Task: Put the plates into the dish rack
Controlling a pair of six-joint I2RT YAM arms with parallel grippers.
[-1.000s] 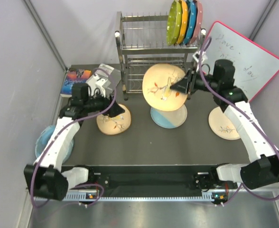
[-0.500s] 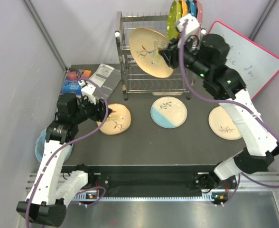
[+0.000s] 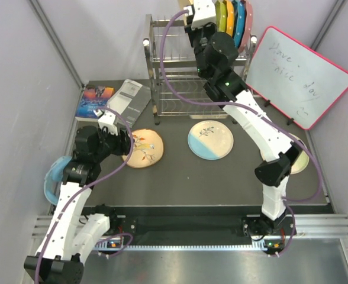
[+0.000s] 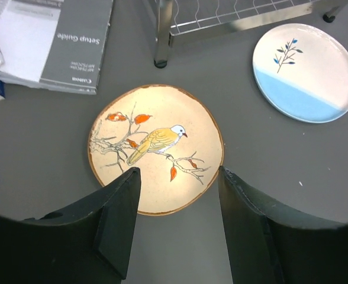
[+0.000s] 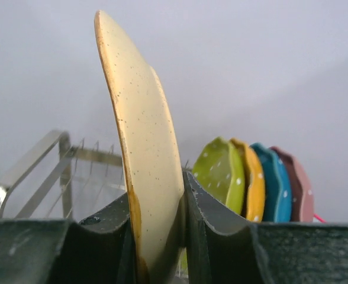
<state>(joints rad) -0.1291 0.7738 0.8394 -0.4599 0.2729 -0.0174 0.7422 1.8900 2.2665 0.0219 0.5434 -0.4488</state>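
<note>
Clamping my right gripper (image 5: 156, 198) onto the lower rim of a round cream speckled plate (image 5: 141, 136), I hold it upright and edge-on above the top tier of the tall silver wire dish rack (image 5: 50, 171), whose bars show just behind and below the plate. To its right in that tier a green plate (image 5: 221, 171), a yellow plate (image 5: 251, 177), a blue plate (image 5: 277, 177) and a pink plate (image 5: 298, 189) stand on edge, side by side. From overhead, my right arm reaches up and back over the rack's top, just left of those coloured plates. My left gripper (image 4: 178, 174) hangs with its jaws apart and nothing between them, over the near edge of a round cream plate painted with a yellow bird on an orange-leaved branch (image 4: 156, 145). That plate lies flat on the dark grey table (image 4: 268, 154), just in front of the rack's left leg. Right of it, and apart, lies a round plate half cream and half light blue (image 4: 304, 71), also flat. A pale cream plate (image 3: 302, 161) lies at the table's right side, partly hidden by my right arm. A grey setup guide booklet (image 4: 67, 41) lies left of the rack, and a pink-framed whiteboard (image 3: 298, 74) leans at the right.
</note>
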